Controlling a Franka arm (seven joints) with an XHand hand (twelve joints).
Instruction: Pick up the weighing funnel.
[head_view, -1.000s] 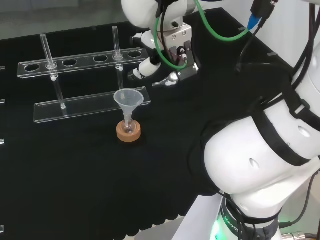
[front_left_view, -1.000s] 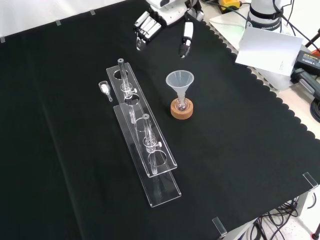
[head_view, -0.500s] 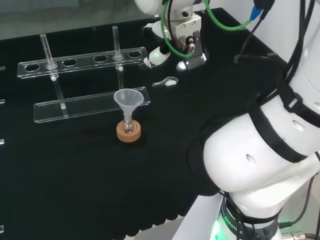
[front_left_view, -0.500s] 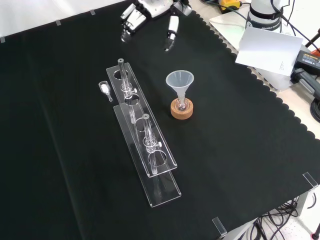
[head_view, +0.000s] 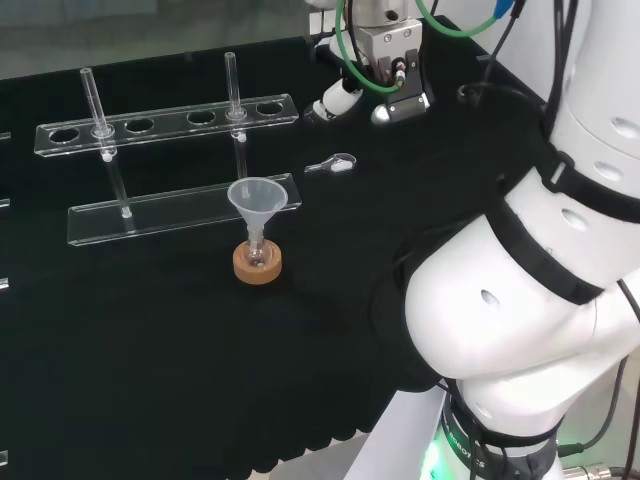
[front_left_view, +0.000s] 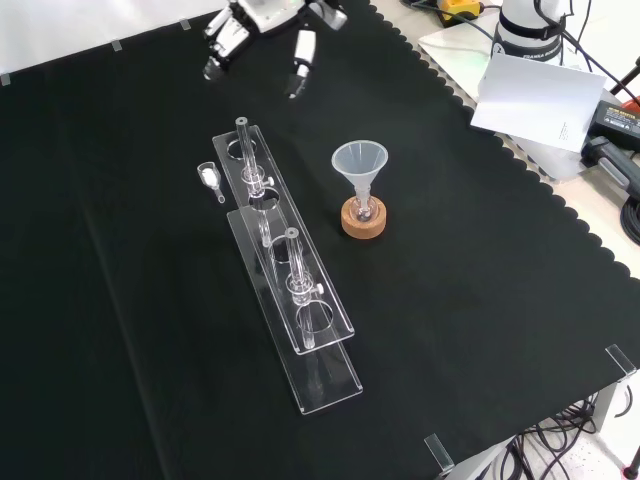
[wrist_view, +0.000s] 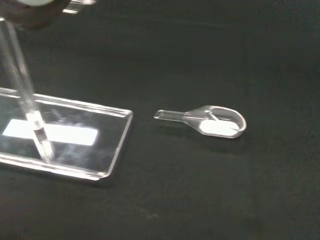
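Observation:
The weighing funnel (head_view: 335, 163) is a small clear scoop with a short stem and a white patch in its bowl. It lies flat on the black cloth, just left of the rack's far end in the front view (front_left_view: 210, 178). The wrist view shows the weighing funnel (wrist_view: 215, 121) beside a corner of the rack's base. The hand (front_left_view: 262, 22) hovers above the cloth beyond the rack, apart from the scoop, fingers spread and nearly straight, holding nothing. In the head view the hand (head_view: 340, 98) is up and to the right of the scoop.
A clear two-tier tube rack (front_left_view: 290, 290) with two upright tubes runs down the cloth. The big funnel (front_left_view: 359, 165) stands in a small flask on a cork ring (front_left_view: 363, 218) to the rack's right. White arm links (head_view: 540, 300) rise at the head view's right.
The hand has travelled right and farther up in the head view, up and left in the front view, uncovering the weighing funnel. The scoop has stayed in place.

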